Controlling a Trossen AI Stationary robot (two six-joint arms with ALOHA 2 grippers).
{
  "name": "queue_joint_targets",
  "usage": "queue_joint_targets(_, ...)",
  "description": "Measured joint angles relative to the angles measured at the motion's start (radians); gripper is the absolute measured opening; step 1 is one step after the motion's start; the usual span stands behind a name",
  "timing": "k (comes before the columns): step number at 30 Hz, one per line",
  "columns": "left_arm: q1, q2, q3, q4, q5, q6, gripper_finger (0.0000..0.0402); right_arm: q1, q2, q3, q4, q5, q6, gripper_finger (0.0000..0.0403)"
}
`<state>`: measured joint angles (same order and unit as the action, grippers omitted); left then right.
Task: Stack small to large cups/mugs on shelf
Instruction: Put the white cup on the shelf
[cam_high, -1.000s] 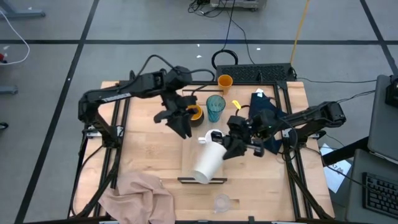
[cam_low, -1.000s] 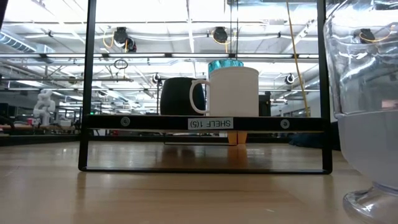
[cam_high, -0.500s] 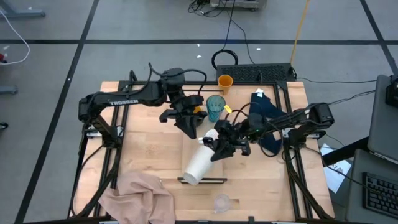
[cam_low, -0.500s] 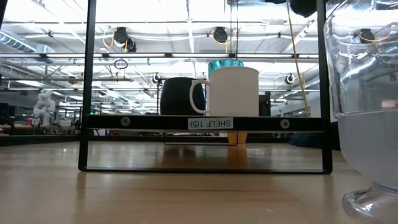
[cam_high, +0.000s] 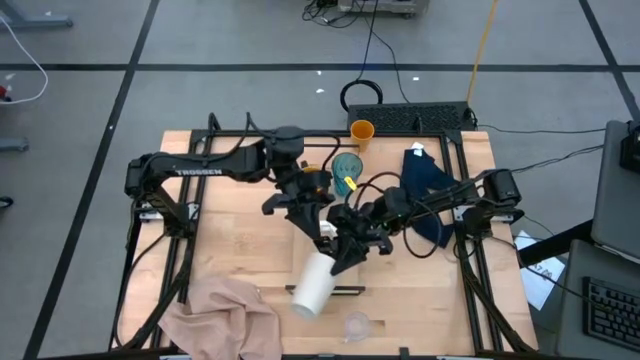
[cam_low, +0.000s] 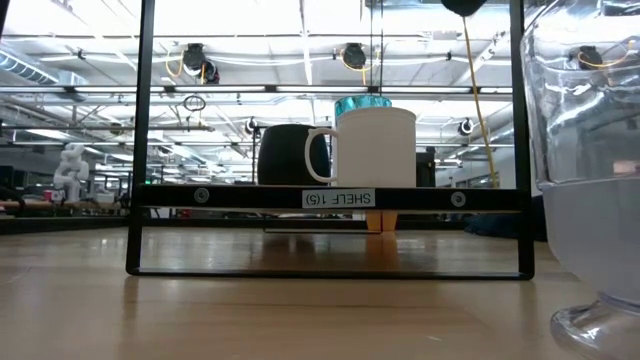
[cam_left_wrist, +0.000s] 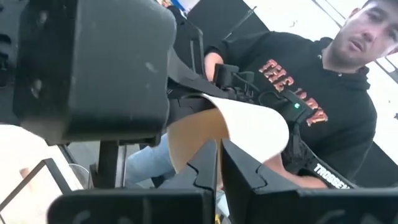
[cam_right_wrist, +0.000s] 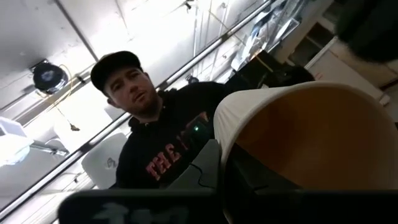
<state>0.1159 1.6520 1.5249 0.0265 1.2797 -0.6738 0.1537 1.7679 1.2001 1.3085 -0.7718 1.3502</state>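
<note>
- You are carrying the beige cup (cam_high: 314, 284) in the right gripper (cam_high: 338, 258); over the last second it has been sliding across toward the left side of the shelf (cam_high: 322, 291), and the right arm is now stretched farther over the bench (cam_high: 235, 235).
- The right gripper is pinched onto the cup's rim, one finger inside the mouth and one outside, as the right wrist view shows (cam_right_wrist: 292, 137).
- The left gripper (cam_high: 318, 218) has been moving in too; it is now just beside the right gripper, above the cup, with its fingers nearly together and nothing visibly between them.
- This probably means the cup is partway through a handover or a re-aiming, so it is not placed yet.
- The cup is lying tilted, its long axis running diagonally, mouth up toward the grippers and base down toward the shelf's near rail.
- The white mug (cam_low: 368, 147), dark mug (cam_low: 290, 154) and tumbler (cam_low: 362, 102) are already standing on the shelf; the orange cup (cam_high: 361, 131) and glass (cam_high: 357, 326) are still waiting.
</note>
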Motion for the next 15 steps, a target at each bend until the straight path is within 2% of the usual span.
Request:
queue_joint_targets(9,-0.032,0.0,0.0,-0.013,-0.007,0.007,0.0026,0.007,0.0,0.0,-0.004,-0.023,0.052,0.0)
queue_joint_targets(12,-0.05,0.0,0.0,-0.043,-0.007,0.029,0.005,0.007,0.0,0.0,-0.003,-0.043,0.063,0.0)
queue_joint_targets(15,-0.061,0.0,0.0,-0.067,-0.022,0.048,0.0093,0.007,0.0,0.0,-0.004,-0.045,0.078,0.0)
